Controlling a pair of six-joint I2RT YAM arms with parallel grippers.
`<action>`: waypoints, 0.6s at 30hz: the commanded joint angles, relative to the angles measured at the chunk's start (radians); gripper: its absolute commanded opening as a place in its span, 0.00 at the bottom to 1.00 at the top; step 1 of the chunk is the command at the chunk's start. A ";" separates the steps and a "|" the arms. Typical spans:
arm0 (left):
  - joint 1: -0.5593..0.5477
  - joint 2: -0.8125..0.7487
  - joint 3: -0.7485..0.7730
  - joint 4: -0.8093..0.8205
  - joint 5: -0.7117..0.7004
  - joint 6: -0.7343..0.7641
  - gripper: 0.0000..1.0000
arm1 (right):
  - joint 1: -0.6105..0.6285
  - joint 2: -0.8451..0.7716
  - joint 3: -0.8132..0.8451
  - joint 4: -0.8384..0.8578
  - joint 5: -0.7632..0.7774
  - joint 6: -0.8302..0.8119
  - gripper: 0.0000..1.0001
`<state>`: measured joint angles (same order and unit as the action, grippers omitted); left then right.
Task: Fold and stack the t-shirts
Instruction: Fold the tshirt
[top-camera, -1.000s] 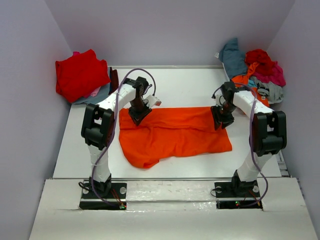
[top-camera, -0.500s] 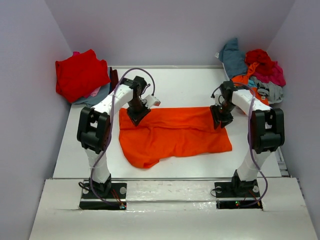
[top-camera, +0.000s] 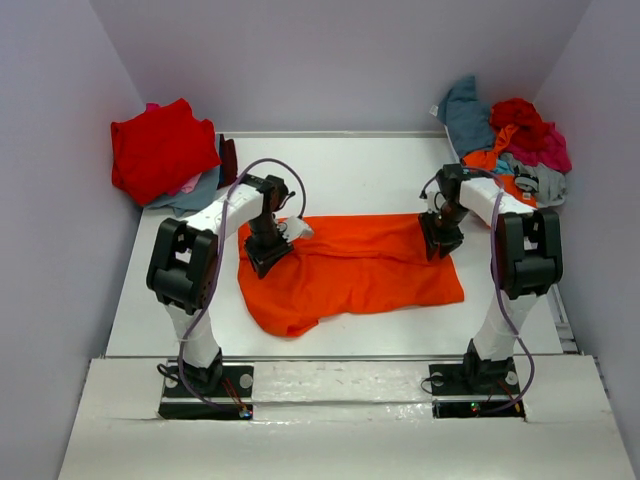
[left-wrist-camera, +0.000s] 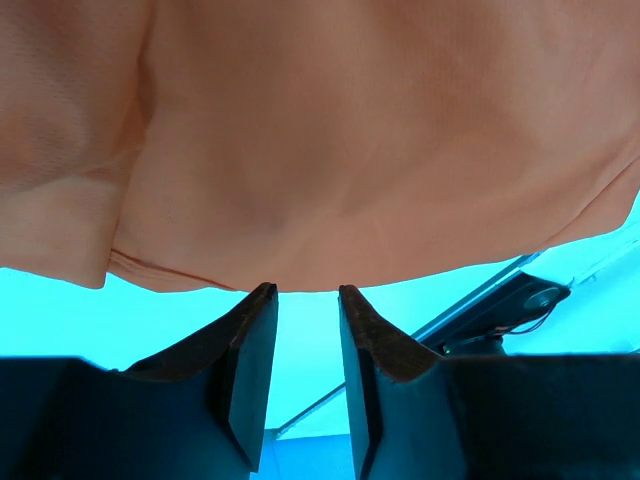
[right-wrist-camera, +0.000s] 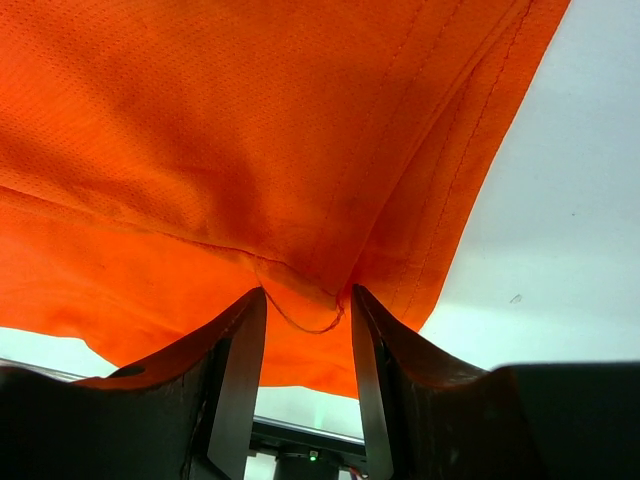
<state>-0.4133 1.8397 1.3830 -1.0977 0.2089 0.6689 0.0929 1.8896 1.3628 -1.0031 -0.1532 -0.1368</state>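
Lying flat across the middle of the desk (top-camera: 340, 170), the orange shirt (top-camera: 360, 270) is worked from both far corners, likely so the cloth can be pulled taut and even for a fold. The right end effector (top-camera: 440, 238) is still open around a puckered bit of hem at the far right corner, while the left end effector (top-camera: 266, 252) sits released at the far left, fingers slightly parted, the hem only at their tips. Both arms hide those corners from above, and the folded red shirt (top-camera: 155, 150) far left and tangled heap (top-camera: 515, 140) far right hide whatever lies beneath them.
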 joint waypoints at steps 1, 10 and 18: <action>-0.005 -0.017 -0.009 -0.036 -0.002 0.043 0.43 | 0.008 0.003 0.042 0.014 0.004 0.006 0.45; -0.005 0.029 0.019 -0.034 -0.003 0.047 0.51 | 0.008 0.017 0.047 0.012 0.004 0.005 0.44; -0.005 0.065 0.037 -0.036 0.012 0.054 0.58 | 0.008 0.026 0.053 0.008 0.000 0.005 0.43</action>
<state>-0.4133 1.8996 1.3750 -1.0996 0.2066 0.7002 0.0929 1.9163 1.3743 -1.0023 -0.1532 -0.1349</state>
